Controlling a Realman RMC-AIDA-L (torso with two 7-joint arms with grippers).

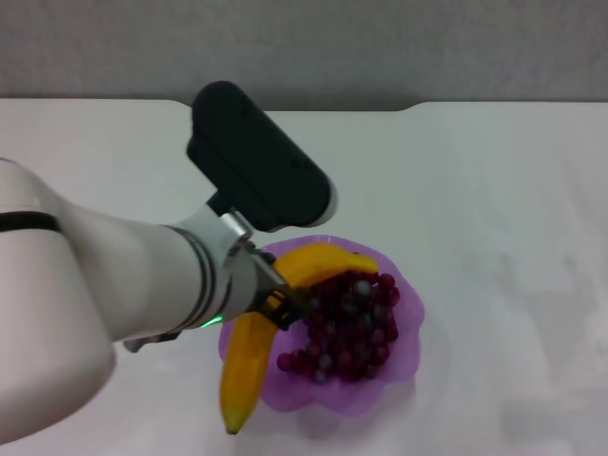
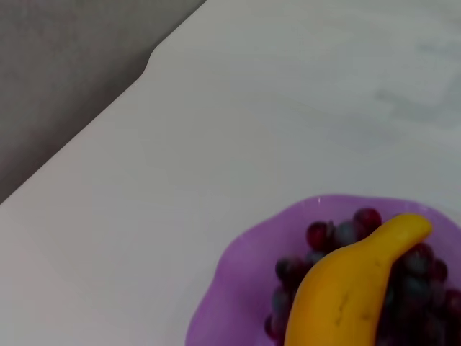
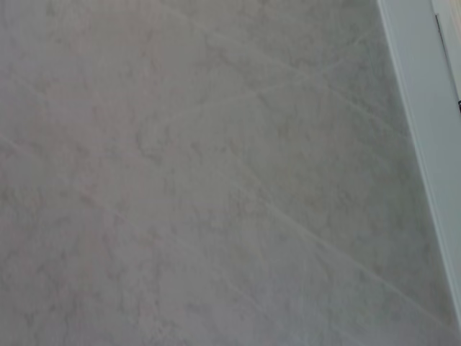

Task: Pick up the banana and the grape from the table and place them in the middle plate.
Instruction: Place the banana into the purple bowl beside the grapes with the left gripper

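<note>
the left arm reaches in over the white bench (image 1: 494, 190) from the left side. its pincer (image 1: 275, 302) is down at the left rim of the plate (image 1: 404, 356), and it is closed on the middle of the banana (image 1: 249, 366). the dark fingers (image 1: 283, 313) wrap the banana where it bends.

the banana is long and yellow. one end lies over the grapes (image 1: 351, 328) at the far side of the plate. the other end, with the dark tip, sticks out past the near left rim, over the bench. i cannot tell if the banana rests on the plate or hangs just above it.

the grapes are a dark red bunch inside the purple plate, on the right of the banana, touching it.

in the left wrist view the banana (image 2: 353, 288) lies across the grapes (image 2: 338, 241) in the plate (image 2: 238, 288).

the right arm is not in the head view. its wrist view shows only a grey speckled surface and a pale strip along the right edge, so its pincer is not seen.
</note>
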